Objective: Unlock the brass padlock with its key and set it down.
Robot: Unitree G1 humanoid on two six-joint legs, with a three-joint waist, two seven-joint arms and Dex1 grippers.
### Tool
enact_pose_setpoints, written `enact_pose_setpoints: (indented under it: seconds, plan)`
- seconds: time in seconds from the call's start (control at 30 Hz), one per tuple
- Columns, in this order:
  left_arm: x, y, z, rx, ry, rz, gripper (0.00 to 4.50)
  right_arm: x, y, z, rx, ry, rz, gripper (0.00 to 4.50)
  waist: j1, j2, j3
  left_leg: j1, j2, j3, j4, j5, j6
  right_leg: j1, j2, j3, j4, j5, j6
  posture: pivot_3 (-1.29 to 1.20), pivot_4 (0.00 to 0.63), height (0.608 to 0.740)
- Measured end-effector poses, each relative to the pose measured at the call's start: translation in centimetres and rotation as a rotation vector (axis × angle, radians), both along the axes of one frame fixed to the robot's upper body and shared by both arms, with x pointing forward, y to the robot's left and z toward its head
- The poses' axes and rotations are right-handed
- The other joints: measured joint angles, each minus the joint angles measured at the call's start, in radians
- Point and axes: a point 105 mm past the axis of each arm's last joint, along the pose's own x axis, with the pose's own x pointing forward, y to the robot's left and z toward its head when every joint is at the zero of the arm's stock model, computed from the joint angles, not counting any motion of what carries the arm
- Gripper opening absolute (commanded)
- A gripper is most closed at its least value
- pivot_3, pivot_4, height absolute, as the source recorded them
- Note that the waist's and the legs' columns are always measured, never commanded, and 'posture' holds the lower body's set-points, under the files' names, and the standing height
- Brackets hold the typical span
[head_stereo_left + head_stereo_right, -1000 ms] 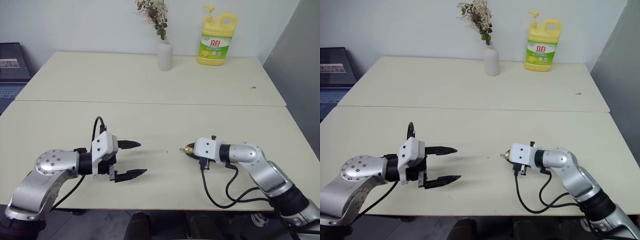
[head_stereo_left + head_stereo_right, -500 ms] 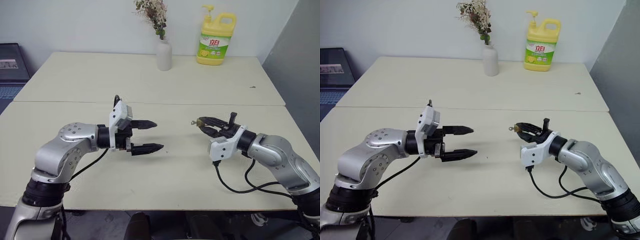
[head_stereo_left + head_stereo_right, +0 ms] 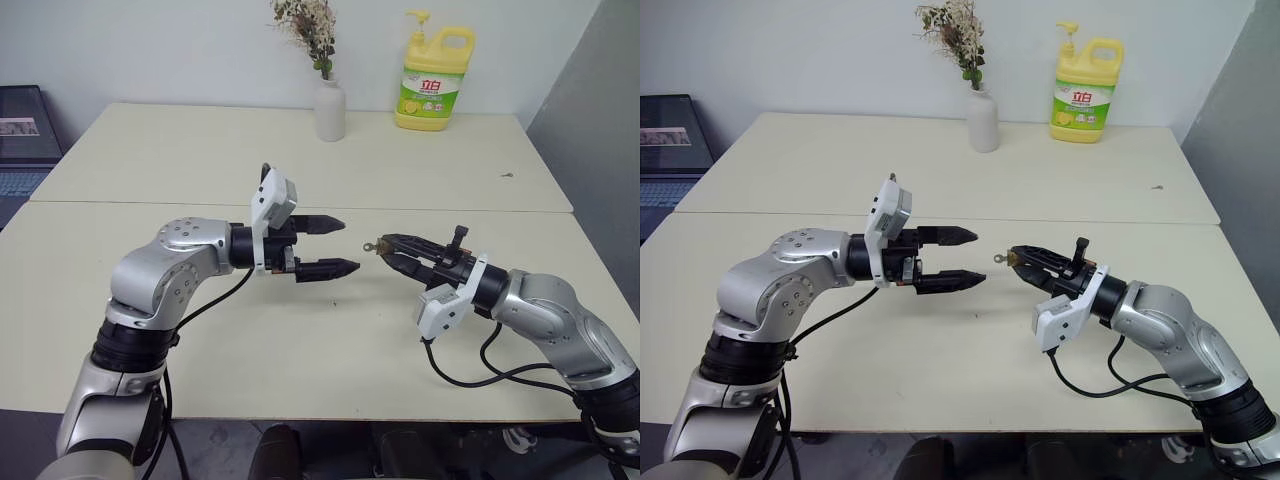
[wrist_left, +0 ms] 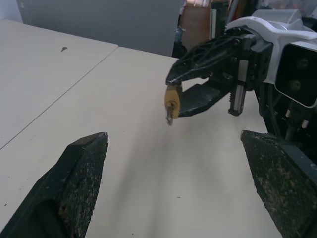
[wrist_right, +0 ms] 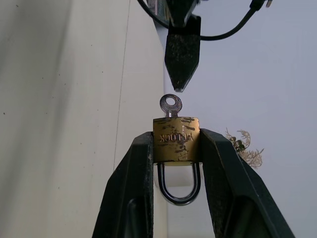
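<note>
While both arms hang raised above the pale cream table (image 3: 300, 160), I see my right gripper (image 5: 174, 148) pinching the small golden-brass rectangular padlock (image 5: 176, 140) by its sides, silvery shackle (image 5: 179, 186) pointing back between the fingers. Its thin silvery key (image 5: 171, 105) sticks out of the body toward my left gripper (image 3: 335, 245), whose black jaws stand wide apart, just left of the lock, touching nothing.
</note>
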Motion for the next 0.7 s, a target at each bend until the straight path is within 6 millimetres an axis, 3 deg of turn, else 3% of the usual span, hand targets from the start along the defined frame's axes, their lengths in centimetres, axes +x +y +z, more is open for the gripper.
enact_pose_setpoints:
  seconds: [0.4,0.5,0.7]
  plan:
    - [0.41,-0.72,-0.73,0.002,0.076,-0.05,4.5,-0.28,0.74,0.07,0.032,0.01,0.03,0.94,0.0,0.0,0.0,0.0,0.0,0.0,0.0,0.0,0.0,0.0,0.0,0.0,0.0,0.0,0.0,0.0,0.15,0.74]
    - [0.38,-0.79,-0.73,0.001,0.076,-0.055,3.93,-0.28,0.77,0.05,0.032,0.011,0.031,0.94,0.0,0.0,0.0,0.0,0.0,0.0,0.0,0.0,0.0,0.0,0.0,0.0,0.0,0.0,0.0,0.0,0.15,0.74]
    - [0.47,-1.08,-0.61,-0.01,0.079,-0.066,2.12,-0.31,0.81,-0.01,0.03,0.017,0.033,0.94,-0.001,0.0,0.0,0.0,0.0,0.0,0.0,0.0,0.0,0.0,0.0,0.0,0.0,0.0,0.0,0.0,0.15,0.74]
